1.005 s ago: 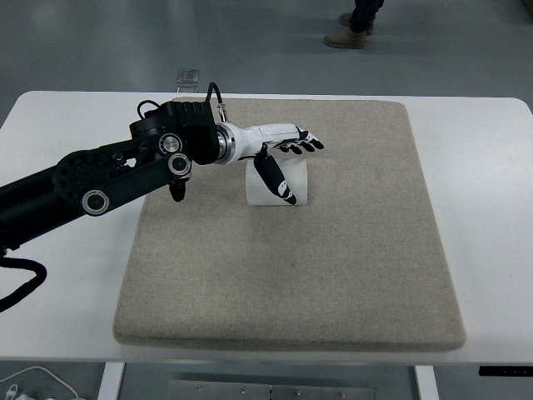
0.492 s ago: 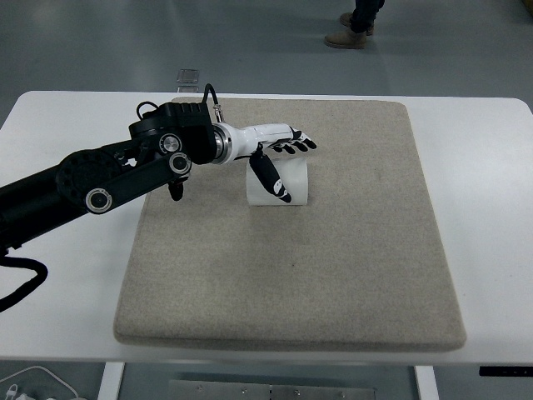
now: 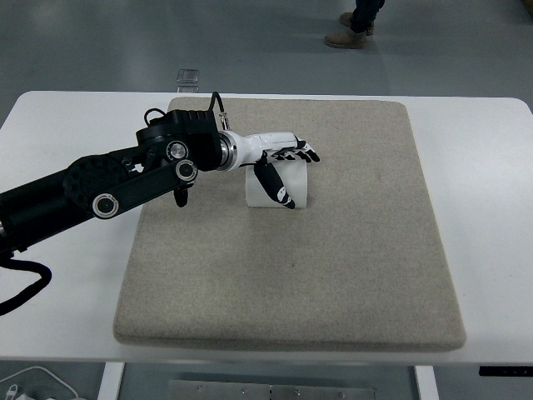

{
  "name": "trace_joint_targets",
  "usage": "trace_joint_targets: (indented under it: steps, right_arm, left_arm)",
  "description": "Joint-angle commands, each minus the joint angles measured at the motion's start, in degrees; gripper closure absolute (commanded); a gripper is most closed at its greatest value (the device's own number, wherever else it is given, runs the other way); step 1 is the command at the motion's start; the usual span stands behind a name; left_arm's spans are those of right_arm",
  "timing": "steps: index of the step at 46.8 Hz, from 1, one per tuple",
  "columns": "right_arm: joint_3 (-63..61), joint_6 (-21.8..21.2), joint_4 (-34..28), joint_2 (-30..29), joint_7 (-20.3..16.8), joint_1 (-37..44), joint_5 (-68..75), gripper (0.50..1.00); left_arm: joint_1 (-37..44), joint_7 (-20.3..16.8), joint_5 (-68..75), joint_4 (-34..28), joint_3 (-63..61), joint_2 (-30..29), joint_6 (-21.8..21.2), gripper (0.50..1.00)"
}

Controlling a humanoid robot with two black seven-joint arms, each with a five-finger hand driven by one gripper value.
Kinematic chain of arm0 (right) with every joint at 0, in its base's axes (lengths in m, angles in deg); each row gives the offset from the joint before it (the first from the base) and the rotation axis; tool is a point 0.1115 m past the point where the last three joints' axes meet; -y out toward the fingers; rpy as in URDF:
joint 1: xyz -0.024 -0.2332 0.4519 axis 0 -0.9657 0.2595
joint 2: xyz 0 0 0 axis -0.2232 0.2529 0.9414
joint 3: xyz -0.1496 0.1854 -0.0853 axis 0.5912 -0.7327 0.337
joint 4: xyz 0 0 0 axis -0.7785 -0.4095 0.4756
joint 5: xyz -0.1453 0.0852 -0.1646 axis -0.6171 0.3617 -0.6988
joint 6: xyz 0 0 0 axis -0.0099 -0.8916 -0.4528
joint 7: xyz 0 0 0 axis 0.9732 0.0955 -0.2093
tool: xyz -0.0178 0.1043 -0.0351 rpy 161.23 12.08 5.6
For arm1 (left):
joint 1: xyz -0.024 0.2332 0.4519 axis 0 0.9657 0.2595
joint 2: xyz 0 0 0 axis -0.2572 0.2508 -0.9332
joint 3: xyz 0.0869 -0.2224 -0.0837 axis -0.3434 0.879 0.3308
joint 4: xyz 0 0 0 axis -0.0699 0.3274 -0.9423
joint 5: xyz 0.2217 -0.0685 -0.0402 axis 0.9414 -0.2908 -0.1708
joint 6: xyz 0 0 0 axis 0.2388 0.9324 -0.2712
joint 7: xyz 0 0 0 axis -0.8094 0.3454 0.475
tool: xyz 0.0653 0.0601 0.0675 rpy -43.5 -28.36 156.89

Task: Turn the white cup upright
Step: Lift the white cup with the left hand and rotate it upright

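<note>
A white cup (image 3: 293,187) lies on the grey felt mat (image 3: 350,267), toward its back middle. My left hand (image 3: 287,167) reaches in over the cup from the left. Its four fingers (image 3: 301,153) stretch across the cup's far side and the thumb (image 3: 273,187) hangs down over the near side. The fingers bracket the cup but I cannot tell if they press on it. Part of the cup is hidden by the hand. My right arm does not show.
The mat lies on a white table (image 3: 491,192). A small clear block (image 3: 188,79) sits on the floor behind the table. A person's shoes (image 3: 350,33) show at the top edge. Cables (image 3: 25,283) hang at the near left.
My left arm has shifted slightly forward and right, and the hand has dropped a little lower over the cup. The cup has not moved.
</note>
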Motion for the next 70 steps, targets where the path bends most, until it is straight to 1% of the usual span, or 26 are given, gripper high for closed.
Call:
trace_joint_targets:
  steps: [1,3,5,7,9,10,12,15,17,19,29,30,32,46,53,57,59,68,70]
  right_arm:
    - [0.0,0.01,0.0,0.0,0.0,0.06,0.0,0.57]
    - [0.0,-0.07,0.0,0.0,0.0,0.06,0.0,0.57]
    - [0.0,-0.07,0.0,0.0,0.0,0.06,0.0,0.57]
    - [0.0,0.01,0.0,0.0,0.0,0.06,0.0,0.57]
    - [0.0,0.01,0.0,0.0,0.0,0.06,0.0,0.57]
    - [0.0,0.01,0.0,0.0,0.0,0.06,0.0,0.57]
    - [0.0,-0.07,0.0,0.0,0.0,-0.03,0.0,0.57]
    - [0.0,-0.07,0.0,0.0,0.0,0.06,0.0,0.57]
    - [0.0,0.01,0.0,0.0,0.0,0.06,0.0,0.57]
    - [0.0,0.01,0.0,0.0,0.0,0.06,0.0,0.57]
    - [0.0,-0.07,0.0,0.0,0.0,0.06,0.0,0.57]
    - [0.0,-0.07,0.0,0.0,0.0,0.06,0.0,0.57]
    - [0.0,0.01,0.0,0.0,0.0,0.06,0.0,0.57]
    - [0.0,0.01,0.0,0.0,0.0,0.06,0.0,0.57]
    - [0.0,-0.07,0.0,0.0,0.0,0.06,0.0,0.57]
    - [0.0,0.01,0.0,0.0,0.0,0.06,0.0,0.57]
    - [0.0,0.01,0.0,0.0,0.0,0.06,0.0,0.57]
    - [0.0,0.01,0.0,0.0,0.0,0.06,0.0,0.57]
    - [0.0,-0.07,0.0,0.0,0.0,0.06,0.0,0.57]
  left_arm:
    - [-0.03,-0.09,0.04,0.0,-0.22,0.0,0.05,0.681]
    - [-0.03,-0.09,0.22,0.0,-0.22,0.0,-0.04,0.688]
    - [-0.03,-0.17,0.57,-0.26,-0.22,0.0,-0.04,0.714]
    - [0.06,-0.35,0.83,-0.35,-0.22,0.0,0.05,0.724]
    - [0.06,-0.35,0.92,-0.35,-0.22,0.0,0.05,0.765]
    - [0.06,-0.44,0.92,-0.35,-0.22,0.0,0.05,0.774]
    - [-0.03,-0.44,0.83,-0.35,-0.13,0.0,0.05,0.776]
    - [-0.03,-0.52,0.75,-0.35,0.13,0.0,-0.04,0.812]
    - [-0.03,-0.52,0.31,-0.35,0.48,0.0,0.05,0.827]
    - [-0.03,-0.52,-0.22,-0.35,0.66,0.0,-0.04,0.834]
    - [-0.38,-0.61,-2.15,-0.96,4.61,0.0,0.05,0.834]
    - [-0.38,-0.61,-2.41,-1.23,4.79,0.0,0.05,0.838]
    - [-0.55,-0.61,-2.85,-1.93,5.14,0.09,-0.04,0.876]
    - [-0.99,-1.23,-13.13,-3.51,9.53,0.09,0.14,0.868]
    - [-1.08,-1.49,-16.3,-5.45,14.89,0.0,1.1,0.864]
    - [-0.99,-1.58,-18.32,-6.59,16.92,-0.09,2.33,0.864]
    - [-0.82,-1.67,-19.11,-6.85,17.27,-0.18,2.42,0.87]
    - [0.15,-4.56,-24.73,-7.38,19.73,-0.97,2.86,0.87]
    - [0.24,-5.09,-25.7,-7.99,19.82,-0.97,2.86,0.877]
